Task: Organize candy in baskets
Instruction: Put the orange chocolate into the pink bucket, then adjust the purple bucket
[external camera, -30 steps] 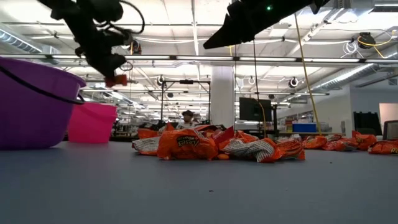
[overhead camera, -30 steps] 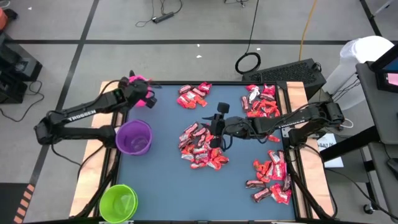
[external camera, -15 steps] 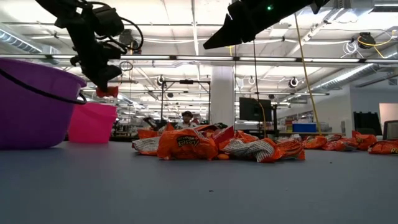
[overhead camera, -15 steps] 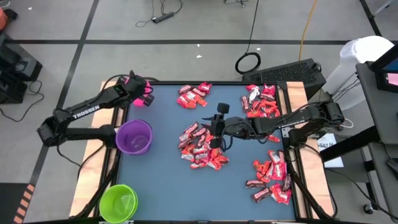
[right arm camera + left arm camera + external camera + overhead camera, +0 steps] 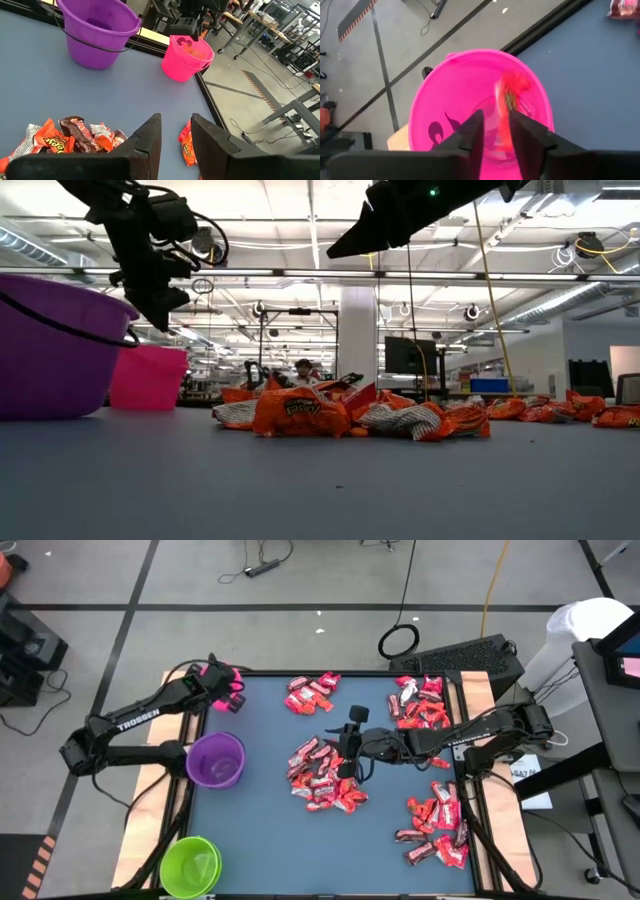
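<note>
My left gripper (image 5: 495, 125) hangs open above the pink basket (image 5: 430, 100), which stands at the table's far left corner (image 5: 214, 670). A blurred red-orange candy (image 5: 511, 92) shows inside the basket's mouth, clear of my fingers. My right gripper (image 5: 175, 130) is open and holds nothing. It hovers over the far edge of the centre pile of candy (image 5: 322, 775). The purple basket (image 5: 215, 760) stands on the table's left side, and the green basket (image 5: 190, 865) is at the near left corner.
More candy lies in piles at the far middle (image 5: 312, 693), the far right (image 5: 420, 705) and the near right (image 5: 437, 830). Bare blue table (image 5: 260, 830) lies between the baskets and the centre pile. In the low view, people and benches show far behind the table.
My left gripper has swung a little toward the table's far left corner, over the pink basket. It has let go of the red-orange candy it held at its fingertips. The candy no longer shows below the fingers in the low view. My right arm has kept still.
</note>
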Robot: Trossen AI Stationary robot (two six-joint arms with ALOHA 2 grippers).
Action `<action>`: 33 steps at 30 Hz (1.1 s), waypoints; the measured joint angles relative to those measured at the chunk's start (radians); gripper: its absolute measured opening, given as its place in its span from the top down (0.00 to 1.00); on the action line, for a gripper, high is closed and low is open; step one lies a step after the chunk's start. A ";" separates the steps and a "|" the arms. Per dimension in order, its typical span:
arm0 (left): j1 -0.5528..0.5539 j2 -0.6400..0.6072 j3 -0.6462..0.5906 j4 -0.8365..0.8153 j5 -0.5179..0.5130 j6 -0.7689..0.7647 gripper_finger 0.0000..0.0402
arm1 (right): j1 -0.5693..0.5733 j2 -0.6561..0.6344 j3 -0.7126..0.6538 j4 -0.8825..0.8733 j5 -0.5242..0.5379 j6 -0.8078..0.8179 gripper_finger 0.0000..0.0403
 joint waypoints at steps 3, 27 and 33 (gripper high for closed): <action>-0.001 -0.001 0.056 -0.053 0.030 -0.003 0.64 | 0.000 0.000 0.000 0.000 0.000 0.000 0.76; -0.488 -0.012 0.188 -0.411 0.580 -0.048 0.60 | 0.000 0.000 0.000 0.000 0.000 0.000 0.76; -0.563 -0.012 0.188 -0.494 0.534 -0.042 0.60 | 0.000 0.000 0.000 -0.001 -0.005 0.000 0.76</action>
